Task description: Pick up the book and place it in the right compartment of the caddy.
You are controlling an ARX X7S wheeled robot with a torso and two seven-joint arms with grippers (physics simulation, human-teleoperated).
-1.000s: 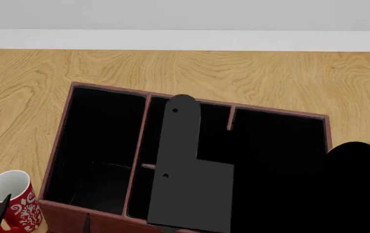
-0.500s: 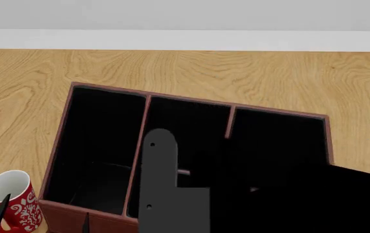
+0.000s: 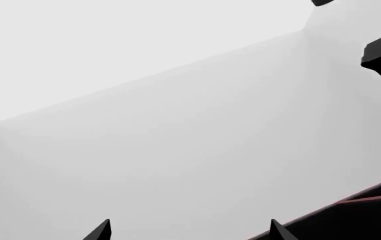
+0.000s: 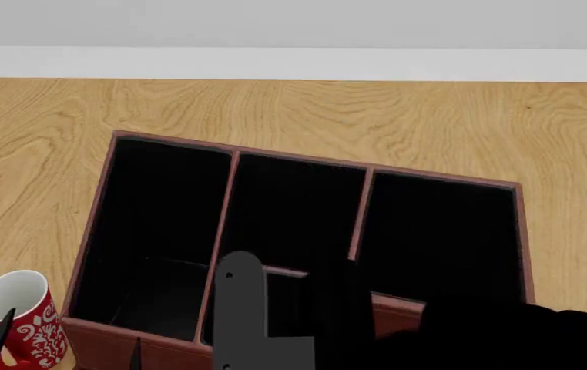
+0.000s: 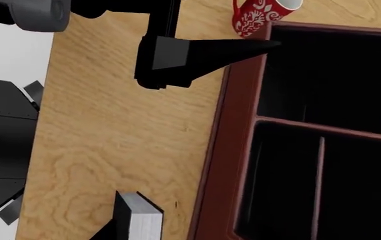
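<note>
1. Two left gripper (image 3: 187, 231) tips stand apart by the caddy's (image 4: 96, 231) front-left corner, beside a red mug (image 4: 21, 317).
2. What seems to be the book (image 5: 142, 222) sits over the table (image 5: 110, 140), just outside the caddy's front wall.
3. The right arm (image 4: 499, 339) hides the right compartment's (image 4: 443, 231) front; whether the right gripper's jaws are apart or together cannot be told.

- Table (image 4: 397, 123): pale wood, strong grain, smooth satin finish.
- Caddy (image 4: 360, 212): reddish-brown leather-like walls, matt black lining.
- Mug (image 4: 21, 317): glossy red ceramic, white pattern.

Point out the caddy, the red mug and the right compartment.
caddy (image 4: 93, 220): head view, its left outer wall.
red mug (image 4: 28, 327): head view, its patterned side.
right compartment (image 4: 447, 231): head view, its black interior.
</note>
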